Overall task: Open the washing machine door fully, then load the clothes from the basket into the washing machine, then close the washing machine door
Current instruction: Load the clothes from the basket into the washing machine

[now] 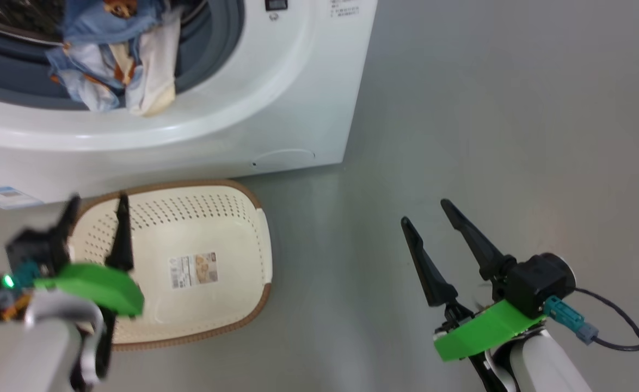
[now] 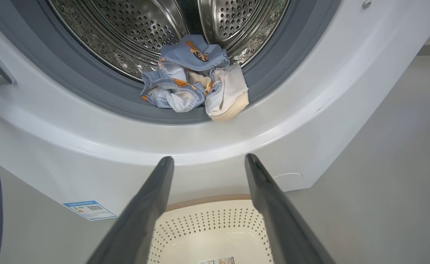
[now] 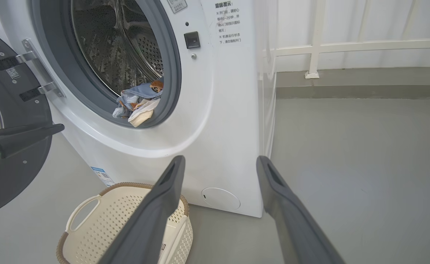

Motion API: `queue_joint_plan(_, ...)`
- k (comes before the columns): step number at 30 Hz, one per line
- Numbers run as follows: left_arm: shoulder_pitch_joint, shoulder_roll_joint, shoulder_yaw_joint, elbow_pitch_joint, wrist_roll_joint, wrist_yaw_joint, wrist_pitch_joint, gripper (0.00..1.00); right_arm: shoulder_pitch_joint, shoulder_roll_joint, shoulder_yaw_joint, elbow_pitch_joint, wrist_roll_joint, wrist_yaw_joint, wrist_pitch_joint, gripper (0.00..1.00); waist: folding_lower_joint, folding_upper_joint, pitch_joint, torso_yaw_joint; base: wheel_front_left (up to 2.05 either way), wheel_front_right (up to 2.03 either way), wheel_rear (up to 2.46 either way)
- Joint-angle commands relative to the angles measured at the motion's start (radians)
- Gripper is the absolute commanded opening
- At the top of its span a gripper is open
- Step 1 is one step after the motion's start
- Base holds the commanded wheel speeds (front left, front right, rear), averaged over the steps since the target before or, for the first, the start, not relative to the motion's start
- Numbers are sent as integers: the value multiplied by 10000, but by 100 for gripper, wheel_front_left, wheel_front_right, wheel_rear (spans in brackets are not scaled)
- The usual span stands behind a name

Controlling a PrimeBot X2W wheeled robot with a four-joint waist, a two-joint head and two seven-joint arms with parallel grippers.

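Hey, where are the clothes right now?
The clothes sit at the upper left of the head view, bunched on the grey gasket lip of the washing machine, above the basket on the floor.

A smooth grey floor [image 3: 347, 165] runs back to a white wall [image 3: 383, 22] crossed by white rails [image 3: 365, 46], with a darker grey band [image 3: 347, 82] along its foot

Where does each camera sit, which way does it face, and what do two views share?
Head view: on the head, facing down at the basket and the washing machine; left tool and right tool show, open.
Left wrist view: on the left wrist, facing the drum and the clothes; its fingers show.
Right wrist view: on the right wrist, facing the machine and its open door; its fingers show.
Shared: both wrist views show clothes and basket.
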Motion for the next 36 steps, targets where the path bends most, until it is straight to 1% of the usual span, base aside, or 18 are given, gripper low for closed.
queue_joint_plan(1, -849, 485, 386, -5, 32, -116, 109, 100, -279, 26, 300, -257, 20, 16, -149, 100, -1, 0, 723, -285, 0, 0, 0)
queue_joint_plan(3, -1551, 570, 430, 212, 18, -321, 271, 100, -487, 26, 373, -232, 62, 16, -202, 100, -1, 0, 1023, -413, 0, 0, 0)
queue_joint_plan(9, -3533, 1061, 619, 970, -94, -887, 1108, 100, -1143, 26, 701, -75, 379, 16, -340, 100, -1, 0, 1790, -993, 0, 0, 0)
queue_joint_plan(11, -3836, 1170, 657, 1090, -120, -969, 1282, 100, -1244, 26, 752, -45, 462, 16, -354, 100, -1, 0, 1900, -1103, 0, 0, 0)
queue_joint_plan(17, -5536, 1842, 816, 1724, -398, -1517, 2660, 100, -1693, 26, 969, -143, 1037, 16, -380, 100, -1, 0, 2448, -1721, 0, 0, 0)
queue_joint_plan(20, -6283, 2210, 834, 1948, -469, -1676, 3498, 100, -1819, 26, 1120, -243, 1314, 16, -382, 100, -1, 0, 2651, -2036, 0, 0, 0)
queue_joint_plan(25, -7193, 2859, 806, 2316, -443, -1772, 4775, 100, -1947, 26, 1365, -353, 1741, 16, -383, 100, -1, 0, 2933, -2506, 0, 0, 0)
queue_joint_plan(28, -7623, 3127, 786, 2562, -446, -1791, 5404, 100, -2016, 26, 1471, -394, 1922, 16, -383, 100, -1, 0, 3072, -2709, 0, 0, 0)
queue_joint_plan(32, -7969, 3377, 700, 2806, -478, -1740, 6303, 100, -2102, 26, 1567, -431, 2047, 16, -384, 100, -1, 0, 3205, -2886, 0, 0, 0)
queue_joint_plan(36, -8176, 3498, 591, 2913, -523, -1577, 7188, 100, -2131, 26, 1618, -455, 2113, 16, -384, 100, -1, 0, 3260, -2953, 0, 0, 0)
